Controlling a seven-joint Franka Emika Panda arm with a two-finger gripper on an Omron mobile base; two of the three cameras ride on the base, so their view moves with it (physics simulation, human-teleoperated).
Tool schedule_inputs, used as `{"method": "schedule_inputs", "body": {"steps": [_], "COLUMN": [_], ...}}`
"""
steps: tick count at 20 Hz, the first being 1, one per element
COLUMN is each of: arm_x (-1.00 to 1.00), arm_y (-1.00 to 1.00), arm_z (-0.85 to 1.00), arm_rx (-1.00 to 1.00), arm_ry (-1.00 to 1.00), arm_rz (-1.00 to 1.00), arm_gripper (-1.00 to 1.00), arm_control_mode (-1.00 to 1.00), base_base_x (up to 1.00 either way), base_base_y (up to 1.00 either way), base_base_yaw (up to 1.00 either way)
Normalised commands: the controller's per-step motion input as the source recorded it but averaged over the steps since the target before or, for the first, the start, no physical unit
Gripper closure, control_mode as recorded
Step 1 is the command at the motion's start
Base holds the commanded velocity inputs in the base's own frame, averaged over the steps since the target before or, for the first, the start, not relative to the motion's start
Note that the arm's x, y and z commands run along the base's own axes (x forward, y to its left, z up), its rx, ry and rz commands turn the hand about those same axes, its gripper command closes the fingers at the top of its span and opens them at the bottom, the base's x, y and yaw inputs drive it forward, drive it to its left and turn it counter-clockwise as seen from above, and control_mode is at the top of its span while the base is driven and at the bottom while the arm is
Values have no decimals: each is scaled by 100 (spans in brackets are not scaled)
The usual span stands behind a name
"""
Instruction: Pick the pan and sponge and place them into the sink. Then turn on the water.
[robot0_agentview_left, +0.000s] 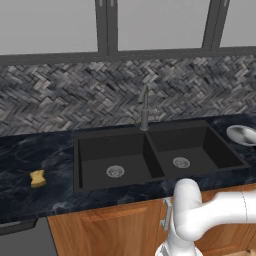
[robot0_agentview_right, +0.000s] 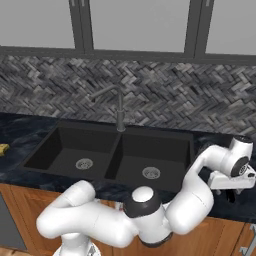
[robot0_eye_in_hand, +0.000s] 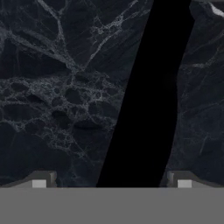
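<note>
Currently the gripper (robot0_eye_in_hand: 111, 183) hangs with jaws wide and the pan's black handle between them, over the dark counter (robot0_eye_in_hand: 57, 100). The pan (robot0_agentview_left: 244, 134) lies right of the sink (robot0_agentview_left: 100, 150); the sponge (robot0_agentview_left: 37, 178) lies left.

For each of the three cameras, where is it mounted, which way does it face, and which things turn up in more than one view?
Left base view: behind the arm to its left, looking forward and down at the sink, faucet, sponge and pan; white arm rises lower right.
Right base view: behind to its right, same sink and faucet; arm coils from lower left, hand over the right counter.
Hand view: on the hand, looking down at dark marble; open gripper at the bottom.
Shared: both base views show sink, faucet and sponge.
</note>
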Motion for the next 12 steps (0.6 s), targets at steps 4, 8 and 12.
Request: {"method": "schedule_inputs", "body": {"steps": [4, 8, 12], "arm_x": [5, 0, -2], "arm_y": [-2, -4, 1], "arm_z": [-22, -6, 3], "arm_rx": [0, 0, 0], "arm_ry": [-2, -1, -1], "arm_rz": [0, 0, -1], "arm_gripper": [100, 100, 100], "arm_control_mode": [-100, -100, -100], "base_base_x": [0, 0, 0], "base_base_y": [0, 0, 0], "base_base_yaw": [0, 0, 0]}}
